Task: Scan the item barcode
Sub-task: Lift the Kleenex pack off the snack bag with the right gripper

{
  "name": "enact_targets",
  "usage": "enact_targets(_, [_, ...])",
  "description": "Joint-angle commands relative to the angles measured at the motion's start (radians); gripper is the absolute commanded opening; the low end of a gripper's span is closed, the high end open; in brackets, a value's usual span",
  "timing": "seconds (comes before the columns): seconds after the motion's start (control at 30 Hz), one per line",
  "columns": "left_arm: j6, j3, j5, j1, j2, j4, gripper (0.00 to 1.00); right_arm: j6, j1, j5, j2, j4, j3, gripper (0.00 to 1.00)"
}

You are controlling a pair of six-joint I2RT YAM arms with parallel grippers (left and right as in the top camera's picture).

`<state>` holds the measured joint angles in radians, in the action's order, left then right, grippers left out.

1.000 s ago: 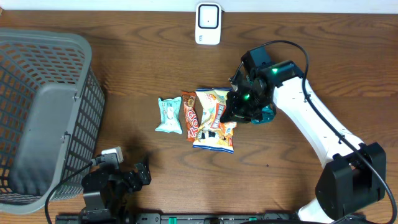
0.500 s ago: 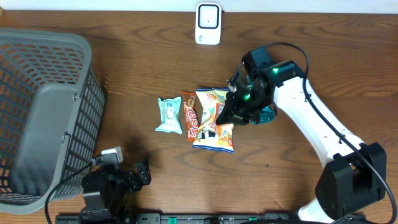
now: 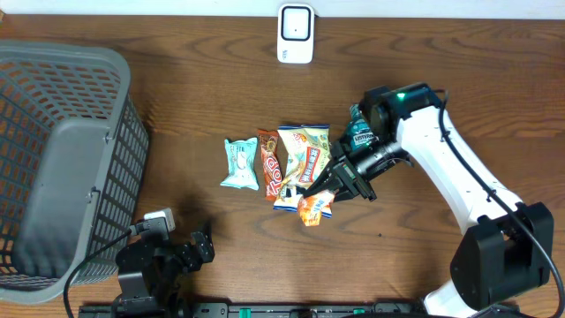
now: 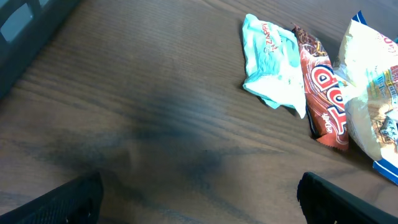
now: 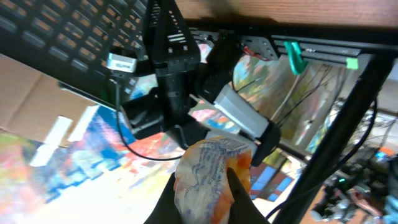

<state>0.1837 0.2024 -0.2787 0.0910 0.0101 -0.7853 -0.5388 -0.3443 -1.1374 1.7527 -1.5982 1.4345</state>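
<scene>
Near the middle of the table [image 3: 424, 79], right gripper [image 3: 342, 184] pinches an orange packet [image 3: 313, 209], just beside other snacks [image 3: 302, 155], well apart from the scanner [image 3: 295, 34]. Left gripper [image 4: 199, 202] gapes wide, empty.

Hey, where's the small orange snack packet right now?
Overhead, the orange packet is clamped in the right gripper, at the lower right corner of the yellow chip bag, mid-table.

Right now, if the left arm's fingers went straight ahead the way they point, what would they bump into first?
Most likely the bare wooden table. The open left fingers aim at bare wood; the teal snack packet and red snack packet sit right of that line. Depth is unclear.
</scene>
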Motion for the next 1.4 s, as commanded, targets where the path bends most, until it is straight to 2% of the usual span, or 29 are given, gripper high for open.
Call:
enact_targets(0.0, [0.002,0.0,0.0,0.004,-0.002,-0.074,0.98,-0.051,0.018,-0.057,-0.019,-0.003,0.018,0.01])
enact_targets(0.87, [0.002,0.0,0.0,0.004,-0.002,-0.074,0.98,-0.051,0.038,0.063,-0.019,0.083,0.018,0.02])
enact_targets(1.37, [0.002,0.0,0.0,0.004,-0.002,-0.074,0.98,-0.052,0.038,0.056,-0.019,0.089,0.018,0.02])
